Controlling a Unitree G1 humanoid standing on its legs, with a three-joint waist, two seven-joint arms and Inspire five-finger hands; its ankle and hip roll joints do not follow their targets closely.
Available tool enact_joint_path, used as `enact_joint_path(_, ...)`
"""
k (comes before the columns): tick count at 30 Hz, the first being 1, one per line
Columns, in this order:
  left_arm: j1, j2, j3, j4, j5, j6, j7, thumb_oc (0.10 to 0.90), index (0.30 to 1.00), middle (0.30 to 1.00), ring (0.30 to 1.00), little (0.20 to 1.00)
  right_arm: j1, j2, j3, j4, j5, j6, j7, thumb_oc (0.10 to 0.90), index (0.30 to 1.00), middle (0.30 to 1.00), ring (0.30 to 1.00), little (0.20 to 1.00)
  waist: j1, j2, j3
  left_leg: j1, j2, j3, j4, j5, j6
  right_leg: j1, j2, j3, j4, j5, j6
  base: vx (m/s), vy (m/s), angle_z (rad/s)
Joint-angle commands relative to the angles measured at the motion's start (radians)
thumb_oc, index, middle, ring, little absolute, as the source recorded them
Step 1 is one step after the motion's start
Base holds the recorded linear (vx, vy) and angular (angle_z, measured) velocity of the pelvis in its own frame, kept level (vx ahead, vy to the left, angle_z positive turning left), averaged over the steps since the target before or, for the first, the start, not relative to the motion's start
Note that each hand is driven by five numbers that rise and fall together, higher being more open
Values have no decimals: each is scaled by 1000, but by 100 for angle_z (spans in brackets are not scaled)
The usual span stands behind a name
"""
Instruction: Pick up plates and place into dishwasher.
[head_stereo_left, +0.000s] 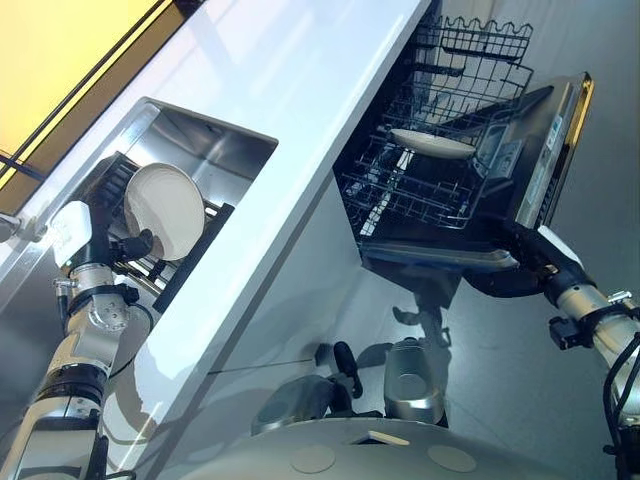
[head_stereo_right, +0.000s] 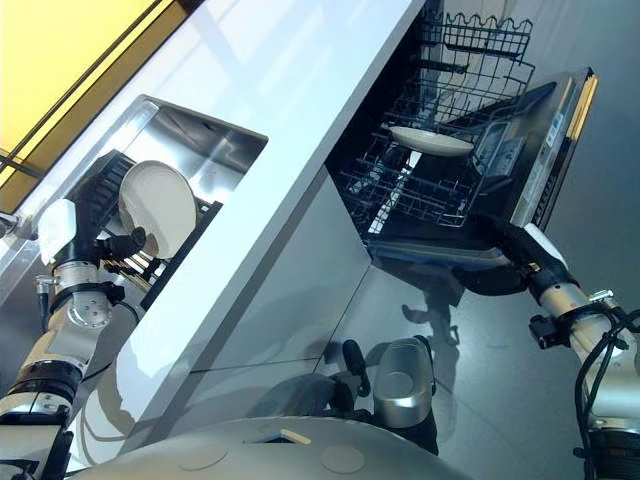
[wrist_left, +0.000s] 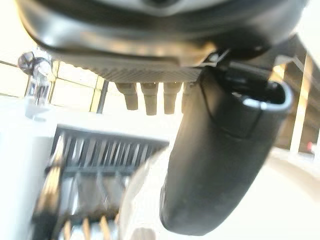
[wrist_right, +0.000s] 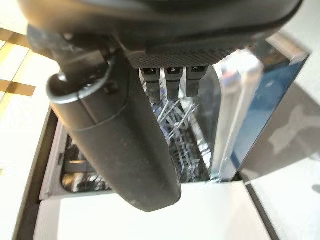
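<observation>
Fingers of left hand (head_stereo_left: 128, 248) hidden behind white plate (head_stereo_left: 165, 208); grip unclear.

The left arm reaches forward from the lower left, its left hand (head_stereo_left: 128, 247) raised with thumb and fingers spread wide open. The right arm stretches forward from the lower right; the right hand (head_stereo_right: 512, 240) extends with straight fingers.

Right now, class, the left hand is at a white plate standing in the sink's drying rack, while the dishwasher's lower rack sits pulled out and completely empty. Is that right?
One detail is wrong: the lower rack is not empty. The left eye view shows a white plate already lying in it. The rest stands: the left hand is at the plate standing in the drying rack in the sink.
</observation>
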Motion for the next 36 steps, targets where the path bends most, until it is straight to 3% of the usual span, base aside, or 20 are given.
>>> enact_joint_path(1,-9,106,150,-73,-89,-66,37,800,900,900,900,900,-67,32,-80,-131,50,-121,38,800,900,900,900,900,14,-19,-137,55,-45,-25,75,-158,-22,49,37,-57,-164,164,5,-92,-229,19)
enact_joint_path(8,76,117,240,-170,-79,-96,-78,800,900,900,900,900,-63,109,-109,-166,84,-76,49,800,900,900,900,900,40,-42,-188,105,-22,-65,18,-147,-25,138,89,-79,-227,130,3,-131,-259,19)
enact_joint_path(15,143,149,341,-281,-153,-194,-165,800,900,900,900,900,-65,168,-153,-151,126,-65,4,800,900,900,900,900,75,-58,-236,122,-4,-88,-38,-128,-45,194,117,-113,-317,143,3,-121,-192,21)
enact_joint_path(21,217,131,451,-380,-253,-274,-231,800,900,900,900,900,-74,221,-164,-165,107,-104,-6,800,900,900,900,900,111,-64,-258,121,11,-106,-56,-126,-57,224,142,-129,-385,136,-9,-107,-141,17)
enact_joint_path(26,224,124,457,-410,-226,-289,-207,800,900,900,900,900,-92,222,-139,-158,109,-125,-65,800,900,900,900,900,132,-78,-265,109,22,-121,-74,-114,-64,231,158,-132,-414,136,-16,-136,-119,12)
enact_joint_path(29,211,156,434,-398,-156,-278,-138,800,900,900,900,900,-123,214,-101,-120,107,-158,-112,800,900,900,900,900,143,-86,-264,101,29,-121,-76,-112,-66,232,164,-141,-430,135,-19,-134,-97,10)
enact_joint_path(36,184,196,454,-411,-168,-258,-120,800,900,900,900,900,-153,215,-54,-89,108,-183,-174,800,900,900,900,900,158,-95,-264,84,38,-117,-78,-110,-66,223,169,-152,-446,139,-20,-82,-55,2)
